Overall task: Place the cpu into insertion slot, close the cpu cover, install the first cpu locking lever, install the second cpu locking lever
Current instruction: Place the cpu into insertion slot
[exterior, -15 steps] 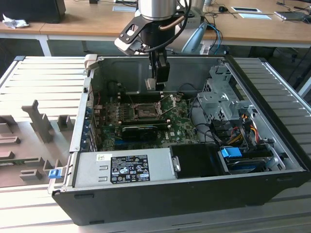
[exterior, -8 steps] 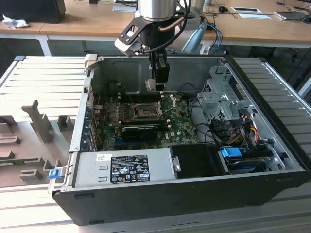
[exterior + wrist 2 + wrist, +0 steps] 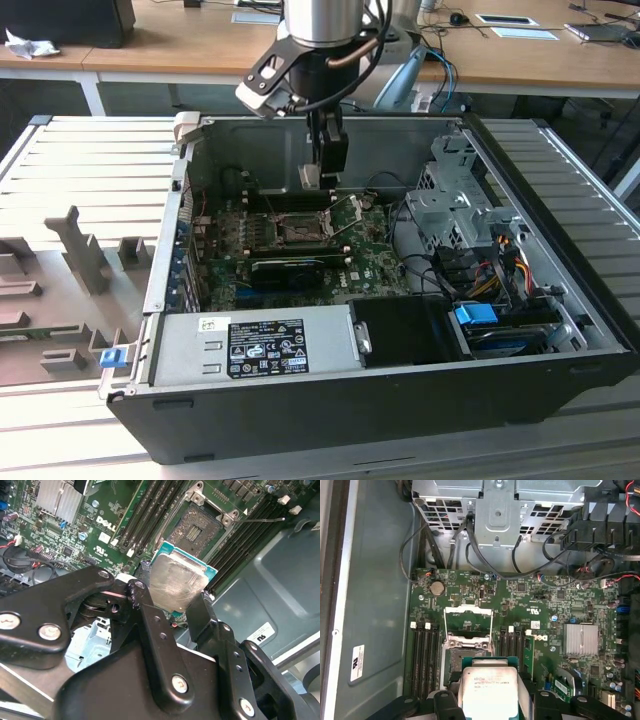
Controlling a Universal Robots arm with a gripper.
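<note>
Now, in the exterior view, the tool point(image 3: 322, 172) hangs over the board point(image 3: 372, 255) inside the case point(image 3: 350, 412). In the second wrist view, its fingers point(image 3: 150, 617) are clamped on the cpu point(image 3: 177, 580), above the bare slot point(image 3: 196, 526). In the first wrist view, the cover point(image 3: 468, 619) stands open beside the slot.

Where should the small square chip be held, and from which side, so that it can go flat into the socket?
By two opposite edges, coming from above its metal top, as the pincer grips the chip. It is thin and flat, so only the edges offer hold, and its underside is likely left free to seat in the open socket.
</note>
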